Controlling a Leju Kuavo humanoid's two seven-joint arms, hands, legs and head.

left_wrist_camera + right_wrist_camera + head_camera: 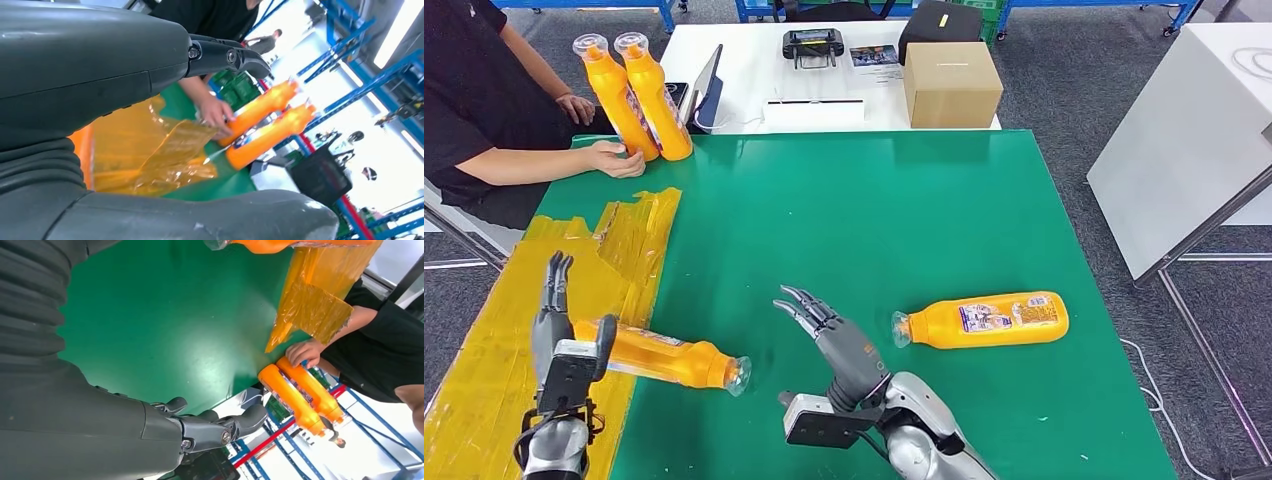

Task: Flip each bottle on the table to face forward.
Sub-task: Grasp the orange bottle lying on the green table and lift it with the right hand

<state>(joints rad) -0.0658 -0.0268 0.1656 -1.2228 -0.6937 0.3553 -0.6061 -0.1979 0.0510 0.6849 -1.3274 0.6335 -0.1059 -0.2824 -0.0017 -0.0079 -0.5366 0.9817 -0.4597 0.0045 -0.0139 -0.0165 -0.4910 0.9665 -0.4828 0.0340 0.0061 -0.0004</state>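
Left bottle: long axis across table, directly under left hand (nearer; grip cannot be told).
Right hand: fingers spread, empty.

Green table bears four orange bottles (two upright) and, seemingly, yellow tape.

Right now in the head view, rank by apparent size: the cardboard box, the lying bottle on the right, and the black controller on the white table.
1. Lying bottle on the right, which is nearer the camera, so its lead over the box is unsure.
2. Cardboard box.
3. Black controller, clearly the smallest.
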